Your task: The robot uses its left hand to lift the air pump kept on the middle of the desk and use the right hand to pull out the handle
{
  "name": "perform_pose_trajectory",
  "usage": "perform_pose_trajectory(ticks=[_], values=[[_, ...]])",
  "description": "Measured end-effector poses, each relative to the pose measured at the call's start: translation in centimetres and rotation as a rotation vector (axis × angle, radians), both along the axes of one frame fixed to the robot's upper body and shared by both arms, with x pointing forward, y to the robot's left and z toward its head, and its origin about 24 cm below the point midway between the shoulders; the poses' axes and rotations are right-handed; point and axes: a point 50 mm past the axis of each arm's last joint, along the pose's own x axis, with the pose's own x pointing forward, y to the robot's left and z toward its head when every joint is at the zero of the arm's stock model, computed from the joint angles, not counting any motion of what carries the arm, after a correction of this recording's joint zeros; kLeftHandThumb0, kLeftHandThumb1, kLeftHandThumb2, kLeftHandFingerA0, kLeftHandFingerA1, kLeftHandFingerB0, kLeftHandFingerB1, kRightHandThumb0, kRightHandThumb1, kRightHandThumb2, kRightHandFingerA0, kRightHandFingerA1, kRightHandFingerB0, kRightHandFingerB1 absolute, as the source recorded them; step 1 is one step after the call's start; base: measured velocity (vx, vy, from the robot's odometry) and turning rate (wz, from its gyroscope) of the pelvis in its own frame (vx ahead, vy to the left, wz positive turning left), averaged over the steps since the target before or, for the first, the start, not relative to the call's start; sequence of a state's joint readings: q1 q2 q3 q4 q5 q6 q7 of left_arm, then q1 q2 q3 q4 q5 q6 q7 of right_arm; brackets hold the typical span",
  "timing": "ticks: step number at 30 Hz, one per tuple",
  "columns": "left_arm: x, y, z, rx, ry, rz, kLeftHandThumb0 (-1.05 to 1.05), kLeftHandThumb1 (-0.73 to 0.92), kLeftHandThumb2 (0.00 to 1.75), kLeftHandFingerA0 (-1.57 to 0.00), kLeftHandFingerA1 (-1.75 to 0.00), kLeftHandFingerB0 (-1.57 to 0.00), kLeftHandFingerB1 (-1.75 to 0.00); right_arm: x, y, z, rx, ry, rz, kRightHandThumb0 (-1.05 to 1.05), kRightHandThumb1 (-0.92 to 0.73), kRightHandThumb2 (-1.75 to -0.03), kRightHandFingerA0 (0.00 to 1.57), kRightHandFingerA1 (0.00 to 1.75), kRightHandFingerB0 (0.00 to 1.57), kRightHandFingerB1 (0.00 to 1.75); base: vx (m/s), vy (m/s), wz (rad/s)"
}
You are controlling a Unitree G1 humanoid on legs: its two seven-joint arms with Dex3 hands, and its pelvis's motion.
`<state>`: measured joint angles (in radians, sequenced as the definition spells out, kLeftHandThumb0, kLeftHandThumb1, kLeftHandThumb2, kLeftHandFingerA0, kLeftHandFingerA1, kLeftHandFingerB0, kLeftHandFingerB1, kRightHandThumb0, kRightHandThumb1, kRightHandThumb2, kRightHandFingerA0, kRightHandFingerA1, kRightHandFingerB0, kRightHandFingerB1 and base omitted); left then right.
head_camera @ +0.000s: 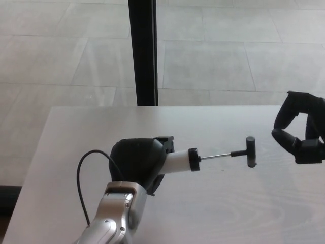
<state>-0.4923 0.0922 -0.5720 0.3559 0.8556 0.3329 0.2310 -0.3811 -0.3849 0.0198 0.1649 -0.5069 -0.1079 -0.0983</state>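
Now: air pump (177, 161) in clenched left hand (136, 161); right hand (300, 133) empty, fingertips together.

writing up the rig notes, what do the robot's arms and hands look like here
The left hand is a bulky matte black shell on a silver-grey metallic forearm, with a thin black cable looping out beside it. The right hand is black too, with thick blocky fingers; its arm is out of frame.

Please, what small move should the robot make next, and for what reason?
Probably lower the air pump to the desk. The left hand holds its body, the handle sits at the end of the bared thin rod, and the right hand is closed and clear of it, so the pull looks done.
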Motion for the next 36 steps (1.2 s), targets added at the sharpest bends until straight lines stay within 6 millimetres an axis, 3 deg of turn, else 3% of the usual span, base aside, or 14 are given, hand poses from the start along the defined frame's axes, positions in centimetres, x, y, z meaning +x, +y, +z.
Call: perform_pose_trajectory(ticks=[8, 15, 16, 17, 18, 19, 20, 21, 23, 24, 25, 27, 30, 36], values=[[0.1, 1.6, -0.3, 0.051, -0.013, 0.016, -0.23, 0.58, 1.11, -0.98, -1.75, -0.78, -1.50, -0.5, -2.0, 0.4, 0.020, -0.005, -0.052, -0.16, -0.50, -1.14, 0.88, 1.75, 0.73, 1.53, 0.00, 0.000, 0.00], [-0.2, 2.5, -0.7, 0.048, -0.003, 0.030, -0.21, 0.58, 1.05, -0.95, -1.75, -0.69, -1.60, -0.7, -2.7, 0.3, 0.026, 0.003, -0.066, -0.12, -0.51, -1.13, 0.92, 1.72, 0.72, 1.48, 0.00, 0.000, 0.00], [-0.1, 2.5, -0.7, 0.043, -0.004, 0.030, -0.31, 0.54, 1.13, -1.22, -1.40, -0.93, -1.22, -0.7, -2.7, 0.3, 0.028, 0.006, -0.066, -0.13, -0.52, -1.14, 0.93, 1.72, 0.74, 1.47, 0.00, 0.000, 0.00], [-0.1, 2.5, -0.7, 0.041, -0.004, 0.031, -0.31, 0.54, 1.13, -1.22, -1.40, -0.93, -1.22, -0.7, -2.7, 0.2, 0.028, 0.007, -0.065, -0.13, -0.52, -1.14, 0.93, 1.72, 0.74, 1.47, 0.00, 0.000, 0.00], [-0.1, 2.5, -0.6, 0.039, -0.005, 0.031, -0.30, 0.53, 1.14, -1.22, -1.41, -0.94, -1.24, -0.7, -2.7, 0.1, 0.028, 0.009, -0.064, -0.13, -0.53, -1.11, 0.93, 1.71, 0.74, 1.45, 0.00, 0.000, 0.00], [-0.1, 2.4, -0.6, 0.035, -0.005, 0.031, -0.20, 0.54, 1.11, -0.92, -1.75, -0.68, -1.61, -0.7, -2.7, 0.0, 0.028, 0.013, -0.062, -0.14, -0.54, -1.05, 0.95, 1.70, 0.76, 1.43, 0.00, 0.000, 0.00], [-0.1, 2.3, -0.6, 0.030, -0.005, 0.031, -0.19, 0.55, 1.09, -0.92, -1.75, -0.67, -1.62, -0.7, -2.6, 0.0, 0.029, 0.015, -0.059, -0.14, -0.56, -1.00, 0.95, 1.73, 0.74, 1.44, 0.00, 0.000, 0.00], [-0.1, 2.2, -0.5, 0.022, -0.007, 0.031, -0.21, 0.58, 1.05, -0.91, -1.75, -0.67, -1.59, -0.7, -2.5, -0.1, 0.030, 0.020, -0.054, -0.19, -0.61, -0.98, 0.86, 1.70, 0.73, 1.37, 0.00, 0.000, 0.00], [0.0, 1.7, -0.2, 0.003, -0.013, 0.026, -0.20, 0.57, 1.06, -0.92, -1.75, -0.68, -1.58, -0.6, -2.2, -0.3, 0.035, 0.034, -0.039, -0.23, -0.70, -0.81, 0.84, 1.63, 0.81, 0.80, 0.00, 0.000, 0.00], [0.1, 1.3, 0.1, -0.013, -0.018, 0.021, -0.29, 0.55, 1.13, -1.19, -1.40, -0.92, -1.23, -0.6, -1.8, -0.5, 0.037, 0.049, -0.026, -0.22, -0.74, -0.72, 0.85, 1.63, 0.77, 0.62, 0.00, 0.000, 0.00], [0.2, 0.9, 0.5, -0.031, -0.027, 0.015, -0.16, 0.56, 1.08, -0.92, -1.75, -0.68, -1.60, -0.5, -1.5, -0.7, 0.039, 0.067, -0.012, -0.24, -0.76, -0.67, 0.84, 1.64, 0.72, 0.51, 0.00, 0.000, 0.00], [0.4, 0.2, 1.2, -0.062, -0.042, 0.004, -0.16, 0.56, 1.08, -0.92, -1.75, -0.68, -1.60, -0.5, -0.9, -1.0, 0.043, 0.095, 0.012, -0.24, -0.76, -0.67, 0.84, 1.64, 0.72, 0.51, 0.00, 0.000, 0.00], [0.5, -0.3, 1.9, -0.097, -0.057, -0.002, -0.18, 0.59, 1.05, -0.93, -1.75, -0.70, -1.61, -0.4, -0.2, -1.3, 0.042, 0.133, 0.047, -0.40, -0.72, -0.66, 0.96, 1.51, 0.50, 0.42, 0.00, 0.000, 0.00], [0.7, -1.3, 2.7, -0.137, -0.070, -0.017, -0.18, 0.57, 1.06, -0.92, -1.75, -0.70, -1.59, -0.3, 1.6, -2.0, 0.028, 0.222, 0.136, -0.48, -0.64, -0.64, 0.96, 1.60, 0.46, 0.42, 0.00, 0.000, 0.00]])
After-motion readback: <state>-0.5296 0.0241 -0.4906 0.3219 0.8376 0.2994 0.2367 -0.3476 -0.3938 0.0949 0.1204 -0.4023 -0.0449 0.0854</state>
